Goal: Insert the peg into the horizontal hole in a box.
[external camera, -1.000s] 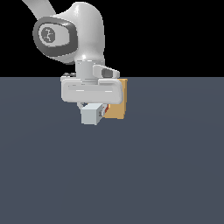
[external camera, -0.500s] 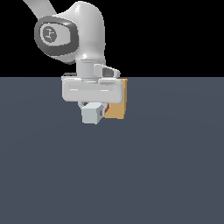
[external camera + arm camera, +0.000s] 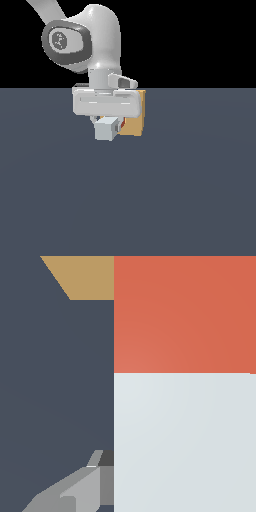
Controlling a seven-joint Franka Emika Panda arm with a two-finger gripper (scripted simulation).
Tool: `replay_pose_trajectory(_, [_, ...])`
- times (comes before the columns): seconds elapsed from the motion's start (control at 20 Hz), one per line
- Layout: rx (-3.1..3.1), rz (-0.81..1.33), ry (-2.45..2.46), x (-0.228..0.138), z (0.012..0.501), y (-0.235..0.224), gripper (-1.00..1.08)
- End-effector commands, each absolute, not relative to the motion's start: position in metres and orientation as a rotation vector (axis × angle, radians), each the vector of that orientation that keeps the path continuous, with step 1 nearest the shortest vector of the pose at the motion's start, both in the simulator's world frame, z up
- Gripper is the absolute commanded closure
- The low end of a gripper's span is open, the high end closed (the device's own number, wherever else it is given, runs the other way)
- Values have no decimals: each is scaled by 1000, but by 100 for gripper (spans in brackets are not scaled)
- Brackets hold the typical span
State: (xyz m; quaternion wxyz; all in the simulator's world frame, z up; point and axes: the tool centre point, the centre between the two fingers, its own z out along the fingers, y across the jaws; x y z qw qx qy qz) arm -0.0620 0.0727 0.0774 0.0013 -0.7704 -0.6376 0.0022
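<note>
The peg [image 3: 106, 129] hangs just above the table under my gripper [image 3: 106, 120], which is shut on it. Its pale grey end faces the exterior camera and its orange-red end [image 3: 119, 126] points back at the tan box [image 3: 135, 116] right behind it. In the wrist view the peg [image 3: 185, 441] fills much of the frame, white nearer my one visible finger [image 3: 75, 493] and orange-red [image 3: 185, 311] toward the box [image 3: 85, 276], of which only a corner shows. The hole is hidden behind the peg and my hand.
A flat dark grey-blue table [image 3: 175, 200] spreads around the box. The white arm [image 3: 85, 40] rises above the gripper toward the exterior view's left.
The arm's upper link has shifted slightly; the gripper, peg and box look almost unmoved.
</note>
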Motion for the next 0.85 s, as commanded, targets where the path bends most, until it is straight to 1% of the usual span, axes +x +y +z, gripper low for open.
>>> replay_pose_trajectory(0.0, [-2418, 0, -2005, -59, 79, 84, 108])
replay_pose_trajectory(0.45, [-2420, -4, -2005, -47, 81, 146, 108])
replay_pose_trajectory(0.8, [-2420, -5, -2006, -43, 81, 163, 108])
